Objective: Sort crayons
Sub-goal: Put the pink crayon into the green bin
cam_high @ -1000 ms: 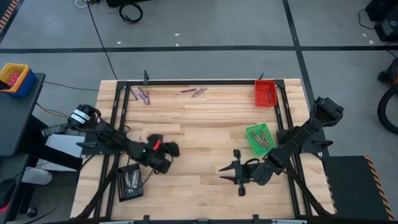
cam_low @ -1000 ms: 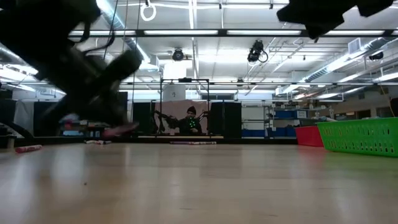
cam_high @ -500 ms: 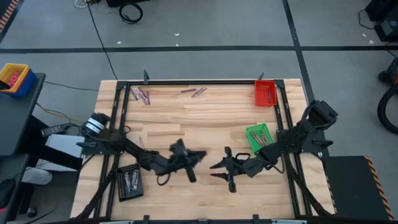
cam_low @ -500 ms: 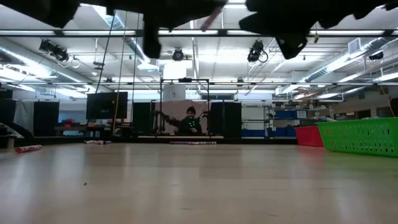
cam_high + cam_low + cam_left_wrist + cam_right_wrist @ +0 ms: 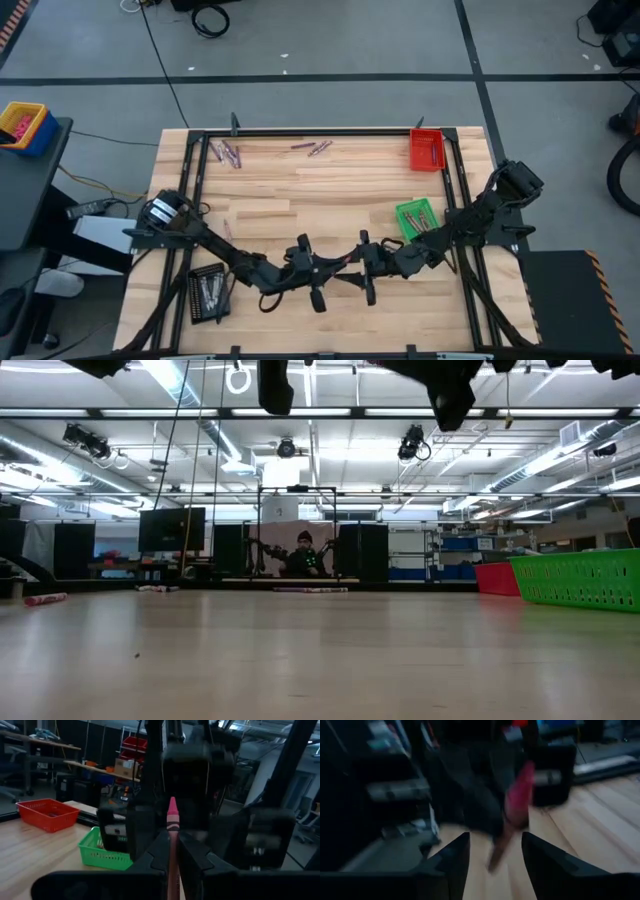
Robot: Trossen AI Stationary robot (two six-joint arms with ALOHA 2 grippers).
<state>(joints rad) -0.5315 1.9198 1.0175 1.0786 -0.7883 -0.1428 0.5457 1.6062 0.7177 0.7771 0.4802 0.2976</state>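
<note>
The left gripper [image 5: 322,283] hung above the table [image 5: 330,190] near the middle of its near edge, its fingers [image 5: 159,851] clamped on a pink crayon [image 5: 172,827] that stood out past their tips. Facing it, tip to tip, the right gripper [image 5: 352,282] held its fingers [image 5: 451,857] spread, with the crayon's far end blurred in the gap between them; whether they touched it could not be made out. In the high view the crayon itself showed only as a small pink spot between the dark fingers.

In the low view both grippers were cut off by the top of the picture, only dark shapes showing.

A green tray [image 5: 415,220] with a few crayons in it sat by the right edge, a red tray [image 5: 426,149] at the far right corner, and a black tray [image 5: 206,291] near the left near corner, partly under the left arm. Loose crayons [image 5: 228,153] lay along the far edge, with another small group [image 5: 314,148] further along it, their colours hard to tell.
</note>
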